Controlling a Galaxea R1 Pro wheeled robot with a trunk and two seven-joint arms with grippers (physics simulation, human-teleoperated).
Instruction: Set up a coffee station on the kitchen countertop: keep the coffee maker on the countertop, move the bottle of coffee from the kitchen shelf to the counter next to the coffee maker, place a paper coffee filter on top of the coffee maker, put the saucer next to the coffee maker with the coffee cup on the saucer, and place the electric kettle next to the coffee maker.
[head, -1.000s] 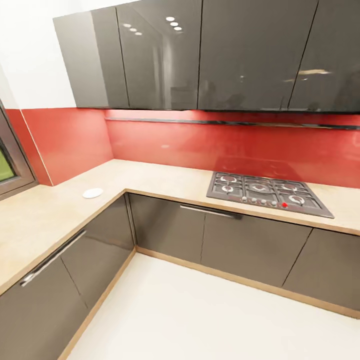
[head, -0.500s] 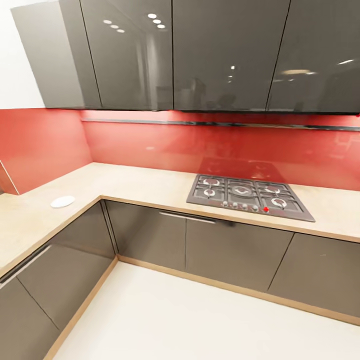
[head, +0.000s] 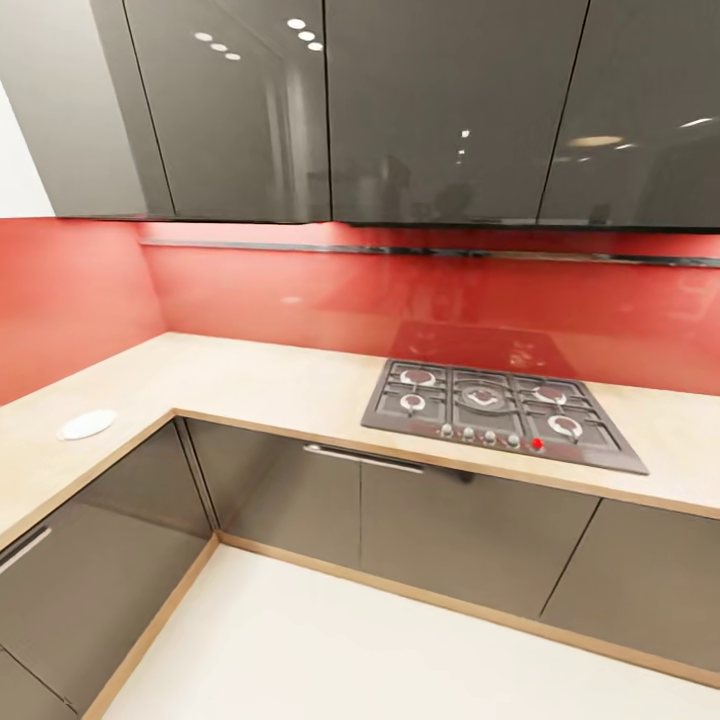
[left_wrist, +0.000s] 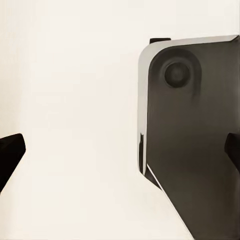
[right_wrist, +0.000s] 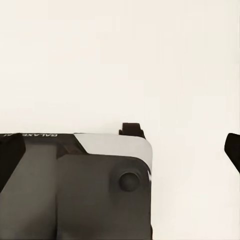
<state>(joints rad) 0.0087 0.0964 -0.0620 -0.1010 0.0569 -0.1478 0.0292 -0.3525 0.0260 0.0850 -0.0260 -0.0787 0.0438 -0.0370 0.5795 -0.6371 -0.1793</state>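
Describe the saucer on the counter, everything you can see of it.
The saucer is a small, flat, round white plate with a smooth, ceramic-like look. It lies flat and bare on the light wood-tone countertop, on the left run of the L, near the front edge and just short of the inner corner. Nothing rests on it or touches it besides the countertop. Finer detail is too small to tell.

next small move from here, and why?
Probably drive the base forward, closer to the counter and gas hob. The saucer lies alone on the left run of the kitchen countertop, near the head view's left edge, while the view centres on the gas hob. Both wrist views look down at pale floor and the robot's own base, fingertips set wide apart and empty, so nothing seems within reach yet.
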